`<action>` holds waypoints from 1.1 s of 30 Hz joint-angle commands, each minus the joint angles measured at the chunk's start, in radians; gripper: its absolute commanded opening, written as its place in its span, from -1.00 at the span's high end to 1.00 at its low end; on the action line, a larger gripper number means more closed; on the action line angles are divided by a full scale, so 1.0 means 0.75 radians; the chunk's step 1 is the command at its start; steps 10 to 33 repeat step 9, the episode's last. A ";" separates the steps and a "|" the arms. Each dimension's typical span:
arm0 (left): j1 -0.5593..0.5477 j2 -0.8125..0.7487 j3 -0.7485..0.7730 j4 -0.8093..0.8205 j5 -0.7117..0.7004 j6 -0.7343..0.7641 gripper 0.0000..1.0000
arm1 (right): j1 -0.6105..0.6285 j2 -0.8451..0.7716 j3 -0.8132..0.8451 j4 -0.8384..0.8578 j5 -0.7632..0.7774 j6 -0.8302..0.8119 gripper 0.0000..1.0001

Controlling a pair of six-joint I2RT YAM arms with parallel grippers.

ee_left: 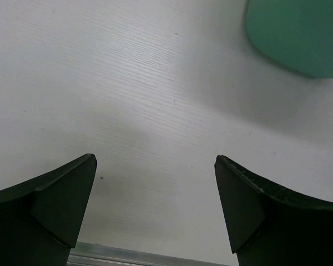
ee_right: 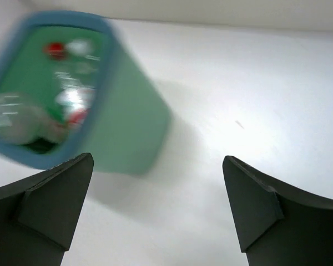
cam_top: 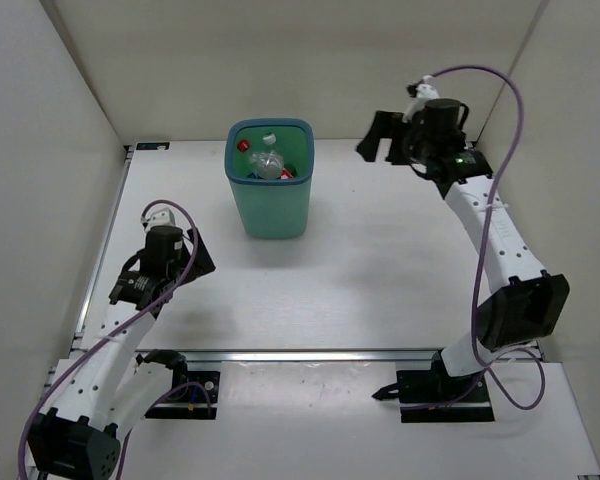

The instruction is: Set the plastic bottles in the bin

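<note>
The teal-green bin stands upright at the back middle of the table. Several plastic bottles lie inside it, clear ones with red and white caps showing. In the right wrist view, blurred, the bin and the bottles in it sit at the upper left. My right gripper hangs open and empty in the air to the right of the bin's mouth, its fingers wide apart. My left gripper is open and empty low over the table, left of and nearer than the bin.
White walls close in the table on the left, back and right. A metal rail runs across the near edge in front of both arm bases. A purple cable loops off the right arm.
</note>
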 commanded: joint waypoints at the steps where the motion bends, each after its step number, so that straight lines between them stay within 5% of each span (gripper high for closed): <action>1: 0.021 0.033 0.051 0.004 -0.010 0.023 -0.97 | -0.141 -0.060 -0.071 -0.294 0.236 0.107 -0.99; 9: 0.047 0.092 0.137 -0.024 -0.072 0.027 -0.97 | -0.342 -0.283 -0.429 -0.404 0.324 0.142 -0.98; 33: 0.047 0.092 0.137 -0.024 -0.072 0.027 -0.97 | -0.342 -0.283 -0.429 -0.404 0.324 0.142 -0.98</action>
